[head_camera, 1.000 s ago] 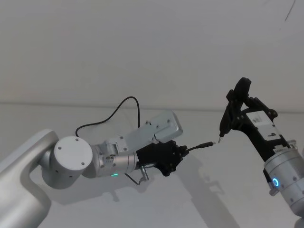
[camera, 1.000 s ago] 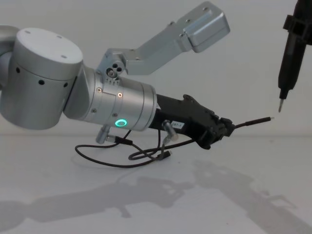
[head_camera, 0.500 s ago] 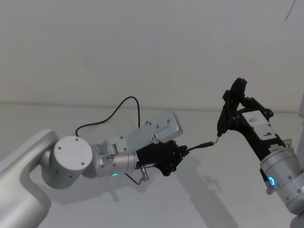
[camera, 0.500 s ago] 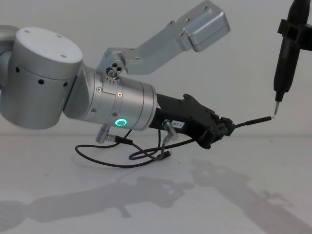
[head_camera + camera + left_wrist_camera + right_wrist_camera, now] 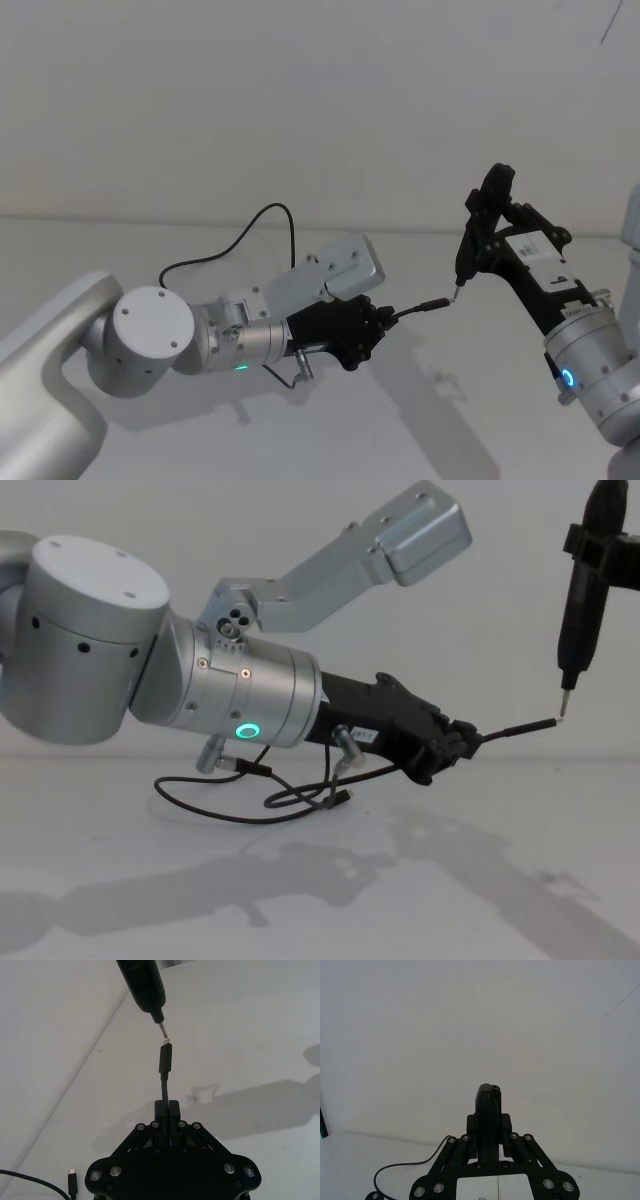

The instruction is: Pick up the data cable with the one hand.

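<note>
left arm: thick silver cylinders, small dark screws, green glowing ring
left gripper: black, angular, white label
right arm: silver, blue ring

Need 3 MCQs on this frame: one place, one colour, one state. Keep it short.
1. Where is the cable plug?
A. flat on the table
B. in the air at the stick tool's pin
C. inside the right end effector

2. Ring light on the left arm?
A. green
B. red
C. white

3. Left end effector is:
A. open, empty
B. shut on the cable
C. shut on the stick tool

Key: 1 B, plug tip meets the stick tool pin; 2 A, ring glows green; 3 B, fingers pinch the cord behind the plug.
</note>
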